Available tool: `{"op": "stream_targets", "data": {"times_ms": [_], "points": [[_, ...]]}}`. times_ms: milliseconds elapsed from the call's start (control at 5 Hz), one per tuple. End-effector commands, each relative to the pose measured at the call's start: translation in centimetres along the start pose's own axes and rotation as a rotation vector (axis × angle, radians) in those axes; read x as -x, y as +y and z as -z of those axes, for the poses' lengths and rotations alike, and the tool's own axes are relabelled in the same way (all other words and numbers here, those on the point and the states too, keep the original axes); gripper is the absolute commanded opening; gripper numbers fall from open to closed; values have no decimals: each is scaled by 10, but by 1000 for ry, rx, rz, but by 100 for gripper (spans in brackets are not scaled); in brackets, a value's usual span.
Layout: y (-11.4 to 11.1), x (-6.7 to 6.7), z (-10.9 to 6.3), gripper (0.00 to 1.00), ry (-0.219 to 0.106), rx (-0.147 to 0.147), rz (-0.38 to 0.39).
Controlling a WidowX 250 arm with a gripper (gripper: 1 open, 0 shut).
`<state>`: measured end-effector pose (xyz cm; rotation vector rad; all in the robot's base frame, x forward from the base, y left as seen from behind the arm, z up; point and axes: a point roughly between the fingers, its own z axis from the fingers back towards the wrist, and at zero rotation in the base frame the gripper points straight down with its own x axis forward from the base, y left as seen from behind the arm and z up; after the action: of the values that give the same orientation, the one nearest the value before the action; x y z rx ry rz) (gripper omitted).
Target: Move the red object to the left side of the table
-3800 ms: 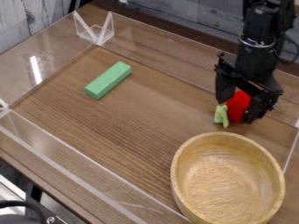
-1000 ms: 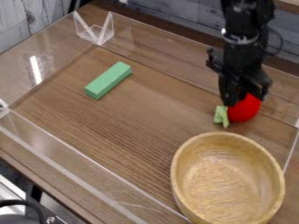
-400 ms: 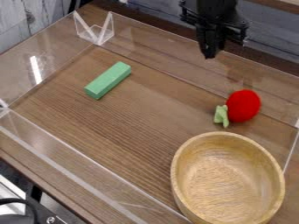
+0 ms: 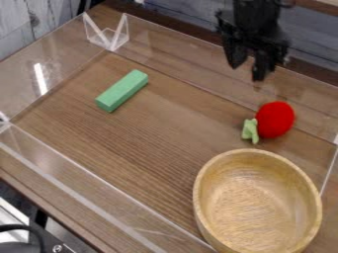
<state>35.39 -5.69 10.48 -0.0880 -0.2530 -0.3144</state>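
Pincer (image 4: pixel 256 67) hangs spread open and empty above the table (image 4: pixel 172 128), at about 11 o'clock from the red object (image 4: pixel 275 120). That fruit sits on the right side, at 1 o'clock from the wooden bowl (image 4: pixel 259 206). Move not yet accomplished; grasp and carry leftward remain.

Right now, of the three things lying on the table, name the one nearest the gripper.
The small round red toy fruit with its light-green leafy piece, lying just below the open gripper. The green rectangular block and the round wooden bowl both lie farther off.
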Motion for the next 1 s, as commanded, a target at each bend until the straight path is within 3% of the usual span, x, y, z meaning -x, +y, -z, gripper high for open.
{"op": "stream_targets", "data": {"times_ms": [0,800], "points": [[-15,-13,-1,100,-39,8,58],[-25,-18,54,100,33,9,100]]}}
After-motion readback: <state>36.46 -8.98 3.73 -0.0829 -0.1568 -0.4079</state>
